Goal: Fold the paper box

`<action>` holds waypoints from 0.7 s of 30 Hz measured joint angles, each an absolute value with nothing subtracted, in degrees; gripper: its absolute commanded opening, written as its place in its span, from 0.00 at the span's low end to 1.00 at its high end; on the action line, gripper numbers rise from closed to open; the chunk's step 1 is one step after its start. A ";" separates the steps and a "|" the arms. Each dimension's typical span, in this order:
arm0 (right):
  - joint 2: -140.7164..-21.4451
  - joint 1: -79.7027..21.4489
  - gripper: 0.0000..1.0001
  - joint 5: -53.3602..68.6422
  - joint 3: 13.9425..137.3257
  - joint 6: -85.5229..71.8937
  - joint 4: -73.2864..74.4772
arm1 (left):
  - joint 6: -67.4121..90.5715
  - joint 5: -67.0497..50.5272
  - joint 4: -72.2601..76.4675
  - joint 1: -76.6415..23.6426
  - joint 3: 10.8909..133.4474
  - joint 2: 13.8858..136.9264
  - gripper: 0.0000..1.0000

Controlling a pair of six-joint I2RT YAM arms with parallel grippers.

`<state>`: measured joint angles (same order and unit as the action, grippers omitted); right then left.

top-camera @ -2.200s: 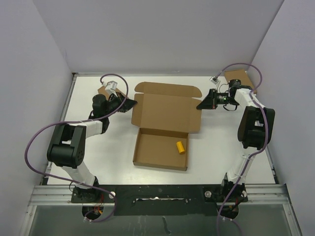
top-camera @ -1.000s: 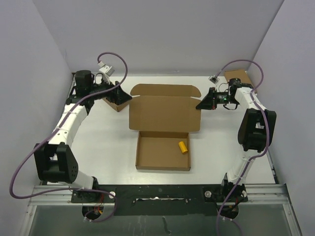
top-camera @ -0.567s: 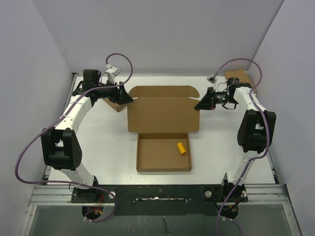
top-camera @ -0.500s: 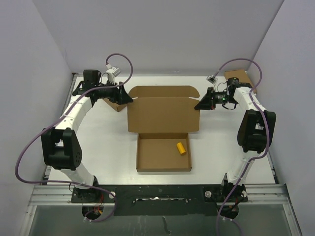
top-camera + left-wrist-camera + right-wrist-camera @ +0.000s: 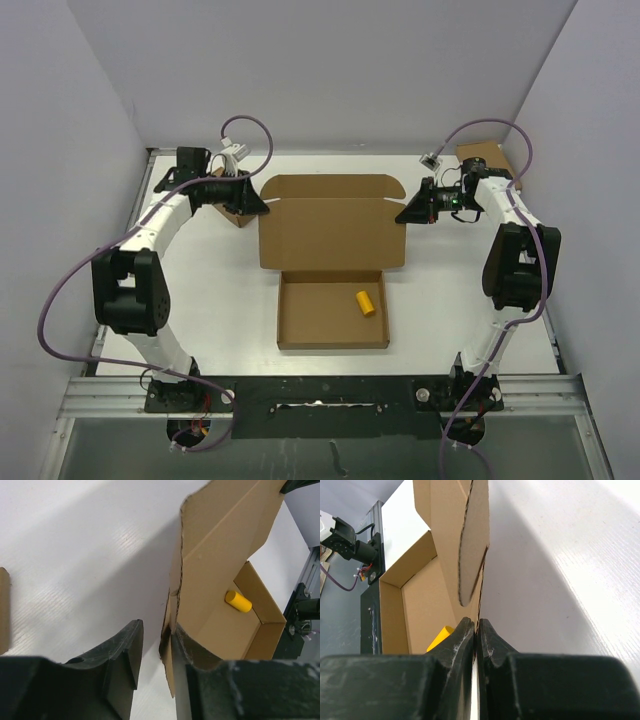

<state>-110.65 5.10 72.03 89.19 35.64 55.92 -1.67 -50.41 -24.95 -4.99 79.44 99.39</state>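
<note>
The paper box (image 5: 331, 232) is a brown cardboard mailer. Its tray (image 5: 300, 330) lies flat, and the lid panel behind it is tilted up off the table. A small yellow cylinder (image 5: 367, 303) lies in the tray, also seen in the left wrist view as the yellow cylinder (image 5: 238, 601). My left gripper (image 5: 263, 206) straddles the lid's left edge. In the left wrist view the left gripper (image 5: 156, 630) is open: the cardboard (image 5: 220, 545) rests against one finger, with a gap to the other. My right gripper (image 5: 476, 622) is shut on the lid's right edge (image 5: 472, 545).
A small ready-made cardboard box (image 5: 233, 208) sits just behind my left gripper. Another small box (image 5: 487, 157) stands in the far right corner. Walls close in the table on the left, right and back. The arm bases' rail (image 5: 320, 392) runs along the near edge.
My left arm has shifted a little at the lid's left edge, and its jaws have narrowed around the cardboard. The right gripper has kept its hold without moving.
</note>
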 measured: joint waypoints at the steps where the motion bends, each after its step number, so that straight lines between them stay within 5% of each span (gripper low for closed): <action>1: -110.65 5.10 0.00 72.03 89.19 35.66 55.94 | -1.67 -50.48 -25.21 -4.99 79.44 99.79 0.15; 4: -110.65 5.08 0.00 72.03 89.19 35.66 55.94 | -1.19 -50.96 -25.41 -4.99 79.44 100.20 0.00; 21: -106.10 3.88 0.00 64.03 89.19 31.57 50.92 | 8.05 -49.15 -16.10 -7.05 75.50 98.89 0.00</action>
<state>-106.10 3.88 64.03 89.19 31.57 50.92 8.05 -49.15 -16.10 -7.05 75.50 98.89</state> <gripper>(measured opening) 0.043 0.016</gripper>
